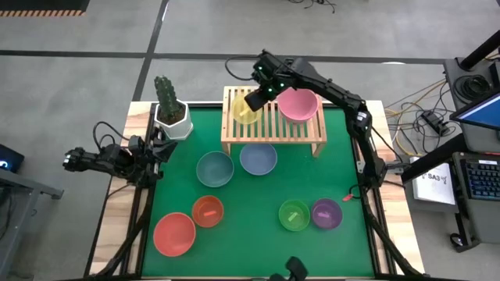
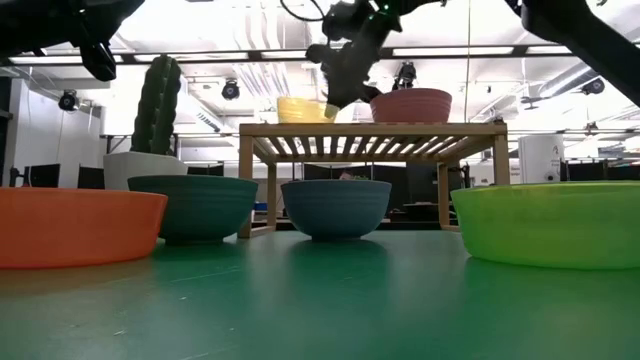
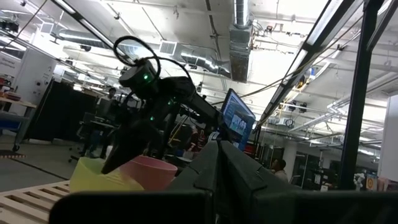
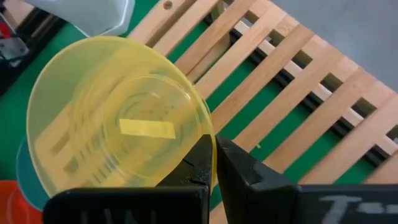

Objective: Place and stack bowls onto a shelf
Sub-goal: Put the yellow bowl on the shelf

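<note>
Nearest the low camera sit the orange-red bowl (image 2: pixel 75 225) and the green bowl (image 2: pixel 548 222), with the teal bowl (image 2: pixel 193 206) and blue bowl (image 2: pixel 335 206) behind them, all on the green mat (image 1: pixel 250 215) of the table (image 1: pixel 125 207). Beyond stands the shelf (image 1: pixel 273 126), where the right claw (image 4: pixel 214 163) pinches the rim of the yellow bowl (image 4: pixel 118 121) between its pressed fingers, holding it over the slats at the shelf's left end. That bowl appears slightly tilted and I cannot tell whether its base touches the wood yet. The pink bowl (image 1: pixel 298 104) already rests on the shelf just beside it. To do this step well, the claw should level the bowl, lower it until the base sits flat across several slats, keep it clear of the pink bowl's rim and the shelf edge, then spread and lift straight up so the light plastic does not get dragged. The left claw (image 1: pixel 160 148) waits at the table's left edge near the cactus pot (image 1: pixel 173 117); it is closed. Also unplaced are the purple bowl (image 1: pixel 326 213) and the large red-pink bowl (image 1: pixel 173 233).
</note>
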{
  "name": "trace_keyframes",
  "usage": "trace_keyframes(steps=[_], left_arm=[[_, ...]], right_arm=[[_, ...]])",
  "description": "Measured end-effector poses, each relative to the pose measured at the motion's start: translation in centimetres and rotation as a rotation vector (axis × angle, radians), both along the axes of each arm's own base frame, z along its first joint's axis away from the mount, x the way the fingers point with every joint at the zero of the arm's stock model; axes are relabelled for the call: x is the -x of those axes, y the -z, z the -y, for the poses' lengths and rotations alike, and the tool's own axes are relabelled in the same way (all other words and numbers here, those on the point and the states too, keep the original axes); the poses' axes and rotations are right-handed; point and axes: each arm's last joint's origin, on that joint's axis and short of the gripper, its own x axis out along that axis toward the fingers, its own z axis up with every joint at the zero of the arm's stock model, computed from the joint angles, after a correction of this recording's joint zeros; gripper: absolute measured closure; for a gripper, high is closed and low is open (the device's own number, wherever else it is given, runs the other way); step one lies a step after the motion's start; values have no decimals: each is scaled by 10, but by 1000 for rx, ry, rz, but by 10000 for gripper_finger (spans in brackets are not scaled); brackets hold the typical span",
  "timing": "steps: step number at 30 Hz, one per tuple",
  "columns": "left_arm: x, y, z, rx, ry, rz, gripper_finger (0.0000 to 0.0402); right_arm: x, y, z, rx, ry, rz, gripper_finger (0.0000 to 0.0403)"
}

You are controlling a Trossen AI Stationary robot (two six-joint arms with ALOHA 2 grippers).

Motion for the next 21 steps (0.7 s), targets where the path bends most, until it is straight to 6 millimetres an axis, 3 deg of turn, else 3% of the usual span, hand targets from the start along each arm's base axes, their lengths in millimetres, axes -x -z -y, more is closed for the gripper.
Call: trace_keyframes(steps=[11, 21], left_arm=[[0, 0, 0, 0, 0, 0, 402], [0, 0, 0, 0, 0, 0, 402]], right_arm=[[-8, 4, 4, 32, -16, 30, 391], [-8, 3, 5, 47, 3, 32, 328]])
